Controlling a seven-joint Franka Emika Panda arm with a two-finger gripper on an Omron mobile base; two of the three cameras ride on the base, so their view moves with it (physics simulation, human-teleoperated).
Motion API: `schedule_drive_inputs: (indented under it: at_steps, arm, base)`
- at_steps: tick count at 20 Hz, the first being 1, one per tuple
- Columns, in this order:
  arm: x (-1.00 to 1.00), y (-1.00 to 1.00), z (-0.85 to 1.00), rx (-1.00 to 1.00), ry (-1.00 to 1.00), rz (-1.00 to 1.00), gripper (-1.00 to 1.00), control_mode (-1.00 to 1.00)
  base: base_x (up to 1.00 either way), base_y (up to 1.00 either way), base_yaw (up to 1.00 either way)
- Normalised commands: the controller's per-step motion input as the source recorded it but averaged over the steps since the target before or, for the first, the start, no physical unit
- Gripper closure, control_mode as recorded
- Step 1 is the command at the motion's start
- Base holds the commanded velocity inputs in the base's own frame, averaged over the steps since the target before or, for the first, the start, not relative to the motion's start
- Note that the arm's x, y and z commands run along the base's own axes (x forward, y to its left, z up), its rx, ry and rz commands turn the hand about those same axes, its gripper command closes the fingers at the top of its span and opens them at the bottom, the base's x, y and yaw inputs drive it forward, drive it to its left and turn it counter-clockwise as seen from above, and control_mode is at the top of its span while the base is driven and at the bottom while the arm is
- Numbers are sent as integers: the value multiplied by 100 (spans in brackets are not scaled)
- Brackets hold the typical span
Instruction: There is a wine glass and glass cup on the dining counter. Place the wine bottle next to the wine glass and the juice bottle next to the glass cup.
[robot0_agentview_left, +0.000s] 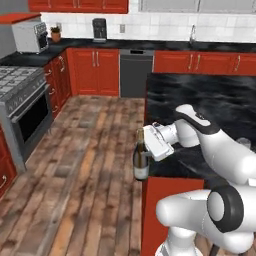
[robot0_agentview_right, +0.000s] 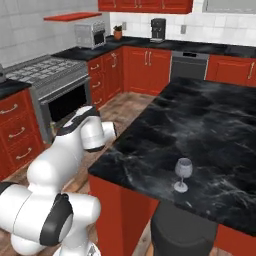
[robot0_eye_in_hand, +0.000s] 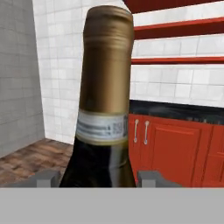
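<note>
Gripping: my gripper (robot0_agentview_left: 145, 148) clamped the wine bottle (robot0_agentview_left: 141, 159), upright, beyond the dining counter (robot0_agentview_left: 210, 102) edge.
Risk: bottle clipping that edge, or toppling the wine glass (robot0_agentview_right: 183, 174).

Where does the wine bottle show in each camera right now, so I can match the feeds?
Left base view: the wine bottle hangs upright in the gripper, left of the dining counter edge, over the wood floor.
Right base view: I can't make it out; the arm covers that spot.
Hand view: its gold neck rises up the centre.
Shared landmark: the red cabinets under black tops.
</note>
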Motion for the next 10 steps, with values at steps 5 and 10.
schedule_drive_inputs:
  at_steps: [5,10]
  arm:
    - [0,0,0,0,0,0,100,100]
    - [0,0,0,0,0,0,100,100]
  base:
    - [47,20,-60]
    - [48,23,-58]
